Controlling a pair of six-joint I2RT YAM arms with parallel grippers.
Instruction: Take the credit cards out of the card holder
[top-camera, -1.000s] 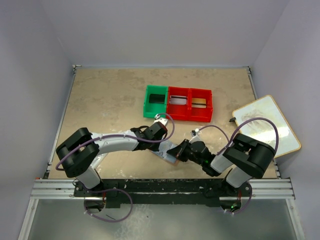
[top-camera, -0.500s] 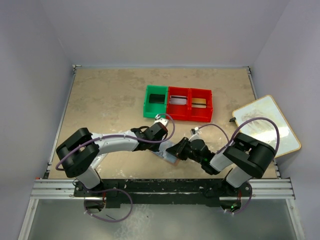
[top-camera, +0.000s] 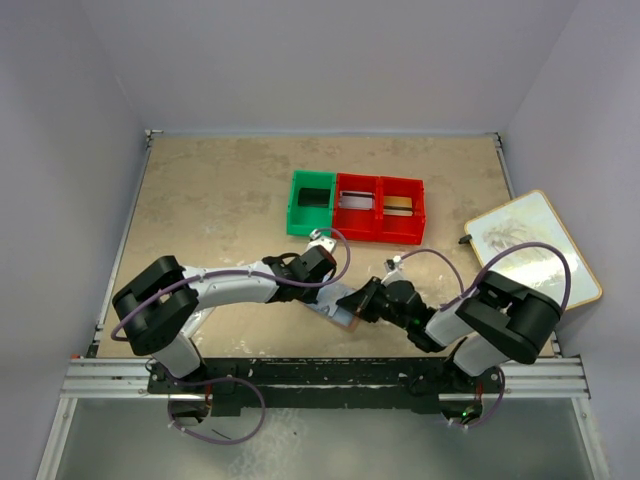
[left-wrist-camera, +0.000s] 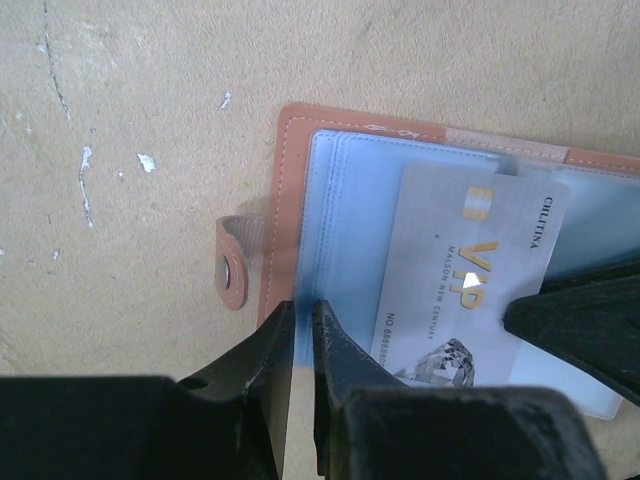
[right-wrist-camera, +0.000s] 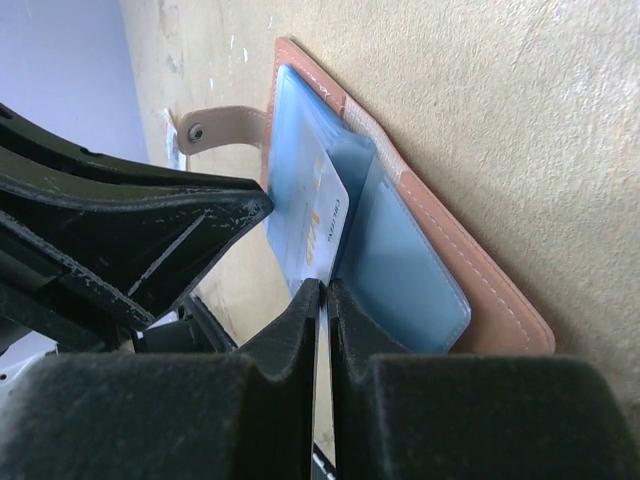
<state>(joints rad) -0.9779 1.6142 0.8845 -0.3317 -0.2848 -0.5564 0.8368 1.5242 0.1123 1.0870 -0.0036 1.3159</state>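
The card holder lies open on the table, brown rim around light blue-grey sleeves, its snap strap out to the left. It also shows in the top view between both grippers. A pale VIP credit card sticks partly out of a sleeve. My left gripper is shut on the holder's left sleeve edge, pinning it. My right gripper is shut on the edge of the card. One right finger shows in the left wrist view. In the top view the left gripper and right gripper meet over the holder.
A green bin and two red bins stand side by side behind the holder, each with a card inside. A white board lies at the right edge. Metal rail along the near edge.
The right arm's elbow has shifted slightly right and lower. Both grippers stay at the holder; the holder has hardly moved.
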